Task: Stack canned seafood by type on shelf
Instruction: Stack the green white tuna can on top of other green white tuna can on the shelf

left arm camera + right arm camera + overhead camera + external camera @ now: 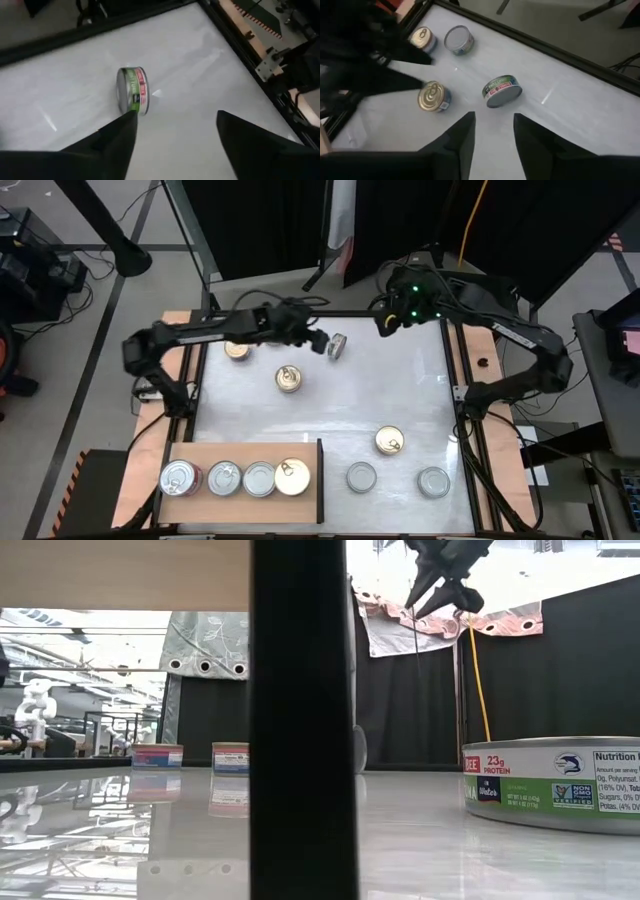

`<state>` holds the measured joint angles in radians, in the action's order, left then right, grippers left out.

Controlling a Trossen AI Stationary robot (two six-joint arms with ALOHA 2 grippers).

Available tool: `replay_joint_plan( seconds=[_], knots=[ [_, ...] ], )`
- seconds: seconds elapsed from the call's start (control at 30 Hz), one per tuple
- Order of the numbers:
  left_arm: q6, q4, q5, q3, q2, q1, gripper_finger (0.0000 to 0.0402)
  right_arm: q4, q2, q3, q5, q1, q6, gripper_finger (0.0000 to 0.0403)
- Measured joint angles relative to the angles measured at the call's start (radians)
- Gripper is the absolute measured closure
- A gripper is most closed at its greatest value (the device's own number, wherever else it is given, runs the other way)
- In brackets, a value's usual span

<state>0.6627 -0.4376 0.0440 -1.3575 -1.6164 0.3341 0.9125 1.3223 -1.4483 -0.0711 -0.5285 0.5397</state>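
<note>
Near edge: shelf (200,452) holds four tins (235,478), three more loose on the surface (400,380) beside it. Far end: a green-labelled tin (338,346) stands on its rim, untouched; left hand (318,340) just beside it, fingers spread, grasping nothing. Right hand (385,322) near, empty, partly parted. Risk: a nudge rolls it away.

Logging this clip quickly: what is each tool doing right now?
Left tool: open, empty, near the tipped can.
Right tool: open, empty, above the table.
</note>
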Motion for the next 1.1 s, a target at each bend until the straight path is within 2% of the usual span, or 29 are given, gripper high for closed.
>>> replay_joint_plan(
  seconds=[0.2,0.3,0.53,0.73,0.83,0.9,1.1],
  knots=[
    [0.042,0.007,-0.006,-0.039,-0.168,0.014,0.0035,0.062,-0.025,0.000,-0.003,0.002,-0.017,0.0259],
    [0.029,0.015,0.052,-0.088,-0.236,0.004,0.0007,0.094,-0.021,0.000,-0.003,0.002,-0.057,0.0253],
    [-0.014,0.026,0.121,-0.198,-0.376,0.003,0.0010,0.115,-0.019,0.000,-0.007,0.002,-0.084,0.0241],
    [-0.014,0.001,0.166,-0.227,-0.450,0.007,0.0012,0.115,-0.021,0.000,-0.008,0.002,-0.098,0.0238],
    [-0.014,0.002,0.162,-0.226,-0.480,0.009,0.0032,0.111,-0.022,0.000,-0.008,0.002,-0.110,0.0238],
    [-0.014,0.001,0.149,-0.226,-0.490,0.009,0.0063,0.111,-0.022,0.000,-0.008,0.001,-0.111,0.0238],
    [-0.051,0.015,0.144,-0.226,-0.486,0.007,0.0213,0.110,-0.022,0.000,-0.007,-0.003,-0.118,0.0238]
  ],
)
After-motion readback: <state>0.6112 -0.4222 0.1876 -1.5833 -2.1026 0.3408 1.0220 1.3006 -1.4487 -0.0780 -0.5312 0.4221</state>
